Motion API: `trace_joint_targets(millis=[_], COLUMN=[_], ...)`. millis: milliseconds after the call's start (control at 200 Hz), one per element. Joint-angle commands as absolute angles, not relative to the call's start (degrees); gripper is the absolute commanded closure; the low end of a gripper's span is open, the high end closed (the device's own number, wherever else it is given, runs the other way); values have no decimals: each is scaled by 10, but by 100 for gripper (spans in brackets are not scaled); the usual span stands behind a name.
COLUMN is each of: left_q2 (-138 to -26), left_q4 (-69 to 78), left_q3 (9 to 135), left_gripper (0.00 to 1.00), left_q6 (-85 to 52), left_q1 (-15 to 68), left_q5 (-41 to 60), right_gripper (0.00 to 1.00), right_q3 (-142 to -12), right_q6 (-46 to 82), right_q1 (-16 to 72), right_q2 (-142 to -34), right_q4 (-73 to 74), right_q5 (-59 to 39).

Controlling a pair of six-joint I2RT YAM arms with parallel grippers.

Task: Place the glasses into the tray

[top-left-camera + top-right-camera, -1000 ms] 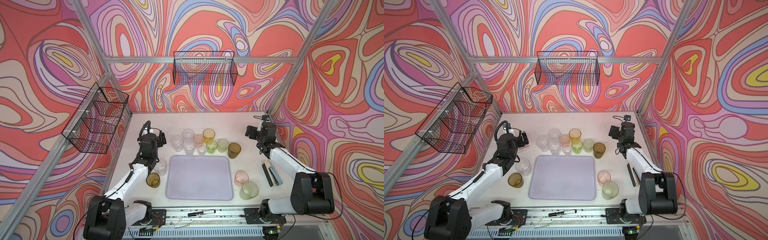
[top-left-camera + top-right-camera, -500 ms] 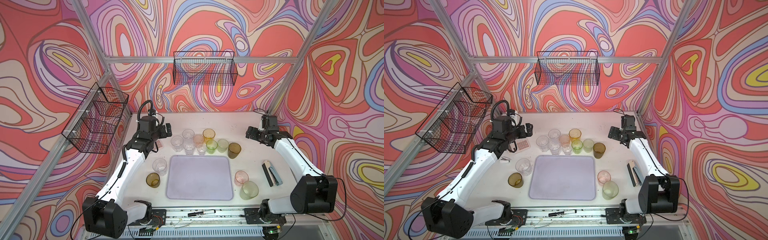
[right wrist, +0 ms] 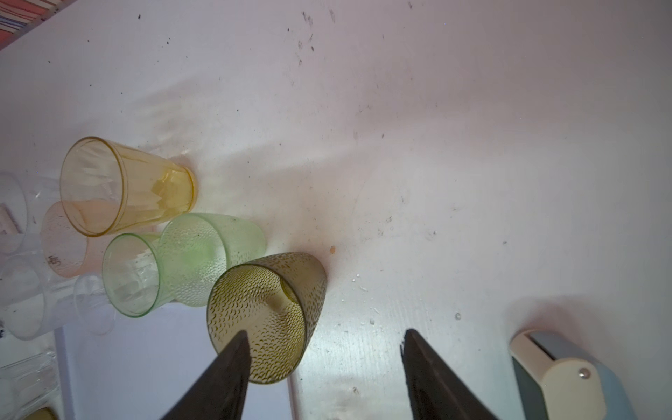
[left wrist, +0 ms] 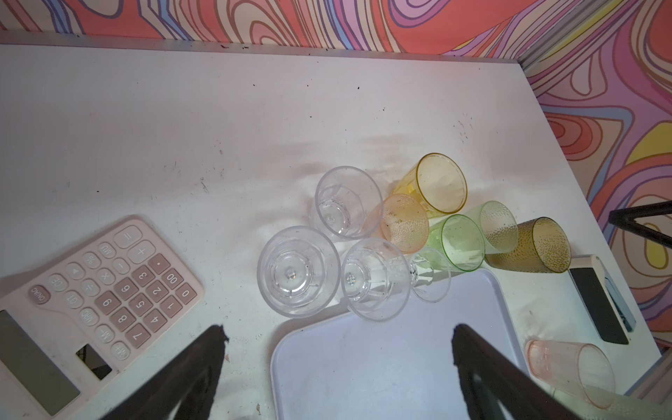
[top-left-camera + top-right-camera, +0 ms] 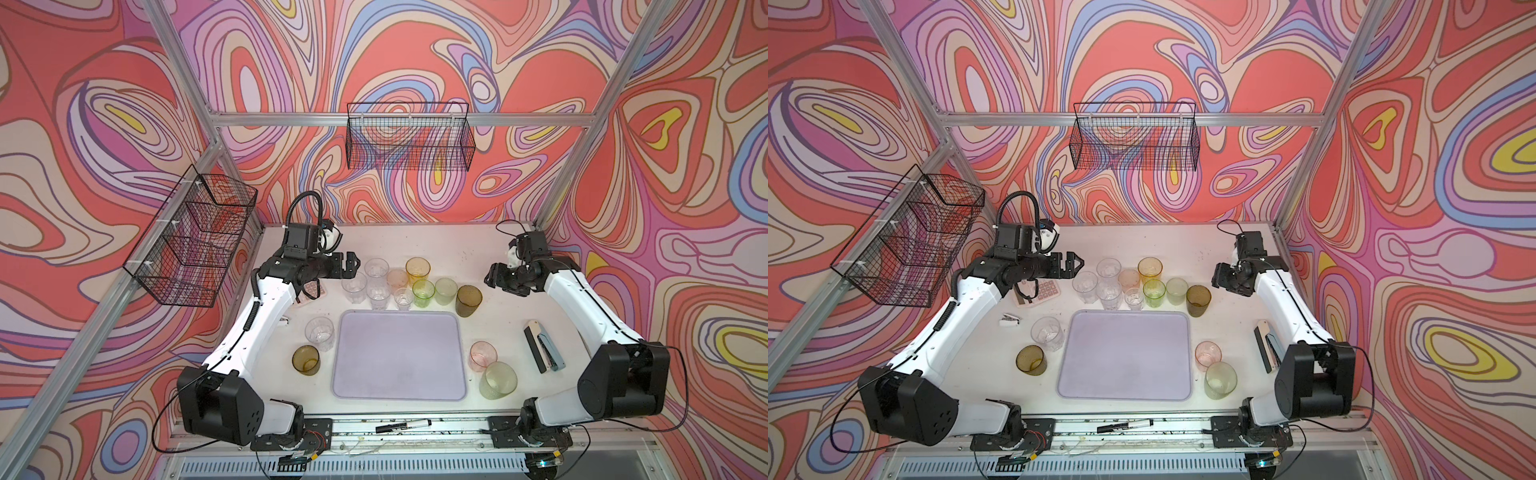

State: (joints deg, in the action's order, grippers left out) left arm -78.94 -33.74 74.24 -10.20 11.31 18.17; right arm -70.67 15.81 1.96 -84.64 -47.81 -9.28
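Observation:
The pale lavender tray (image 5: 398,374) (image 5: 1125,365) lies empty at the middle front in both top views. Several glasses stand bunched behind it: clear (image 5: 376,268), peach (image 5: 397,277), amber (image 5: 417,268), green (image 5: 423,291) and olive-brown (image 5: 468,300). A clear glass (image 5: 320,334) and an olive one (image 5: 306,360) stand left of the tray, a pink (image 5: 483,356) and a pale green (image 5: 498,380) right of it. My left gripper (image 5: 354,266) (image 4: 338,331) hovers open just left of the bunch. My right gripper (image 5: 492,278) (image 3: 325,334) hangs open right of the olive-brown glass (image 3: 262,320), holding nothing.
A pink calculator (image 4: 102,287) lies under my left arm, with a small white clip (image 5: 1010,320) nearby. A stapler (image 5: 542,349) lies right of the tray and a marker (image 5: 403,426) on the front rail. Black wire baskets (image 5: 191,237) (image 5: 409,137) hang on the walls.
The left gripper has lifted a little. The left gripper has swung right toward the bunch of glasses. The right gripper has turned toward the olive-brown glass and its jaws have narrowed somewhat.

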Motion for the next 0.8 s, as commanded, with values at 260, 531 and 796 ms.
trace_joint_targets(millis=[260,531,796], left_q2=[-738,-722,-722], left_q4=[-314,-297,-283], left_q3=[720,707,702], left_gripper=[0,0,0], left_q6=[-66,-58,-68], left_q1=[102,98,89], left_q5=[275,265,279], right_gripper=[46,52,60], right_q3=[-723,-727,-723], right_q6=[160,168,171], right_q1=[77,96,97], right_q2=[-899,-933,-941], right_q4=[-491,-484,-479], right_q5=[-60,-50,-37])
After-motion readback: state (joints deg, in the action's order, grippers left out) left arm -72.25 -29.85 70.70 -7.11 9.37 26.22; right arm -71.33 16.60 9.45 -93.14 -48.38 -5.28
